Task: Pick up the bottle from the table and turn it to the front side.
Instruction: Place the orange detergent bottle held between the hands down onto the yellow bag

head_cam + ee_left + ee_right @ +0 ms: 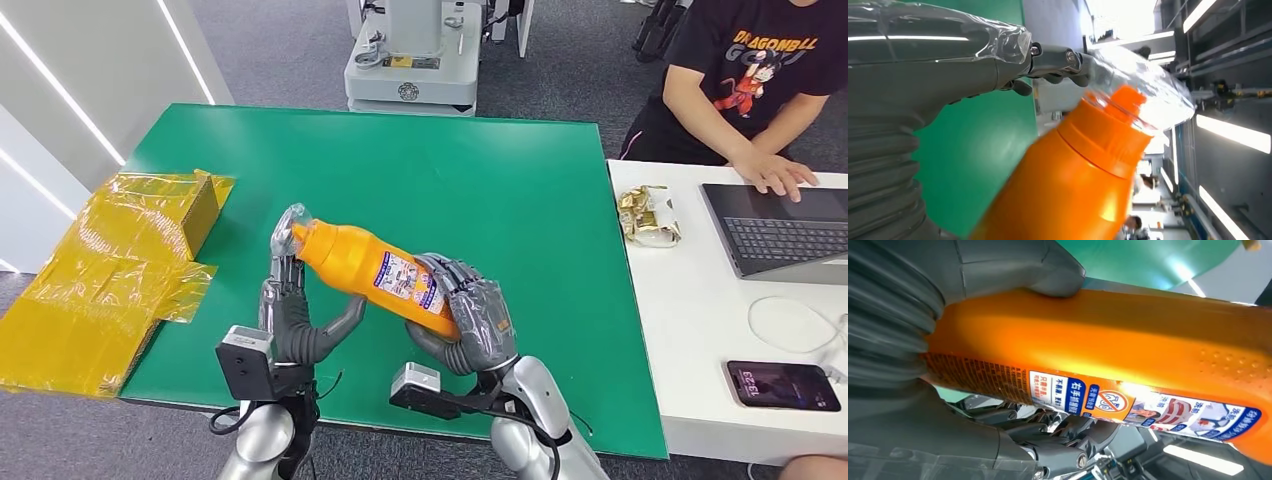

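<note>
Orange bottle (372, 270) held clear of the green table (520, 200), slanting neck-up above the table's near half, its capped neck toward the left edge and its base toward the right. The right robot hand (468, 318) grips the lower body, thumb on one side and fingers wrapped round the other, as the right wrist view confirms; the printed label (408, 278) lies just beside these fingers and faces up and toward the near edge. The left robot hand (292, 310) stands at the neck end with its fingertips (285, 262) raised beside the cap and its thumb spread apart beneath the shoulder; contact with the cap looks light and cannot be told for certain as a grip. Step in hand, by judgement: the lift is done and the turning is under way. The next move calls for bringing the left hand round the bottle's neck end, without loosening the right hold. Yellow wrapped boxes (130, 270) lie at the left edge; a person's hand (775, 172) rests on a laptop (780, 228) on the white side table (690, 330)
</note>
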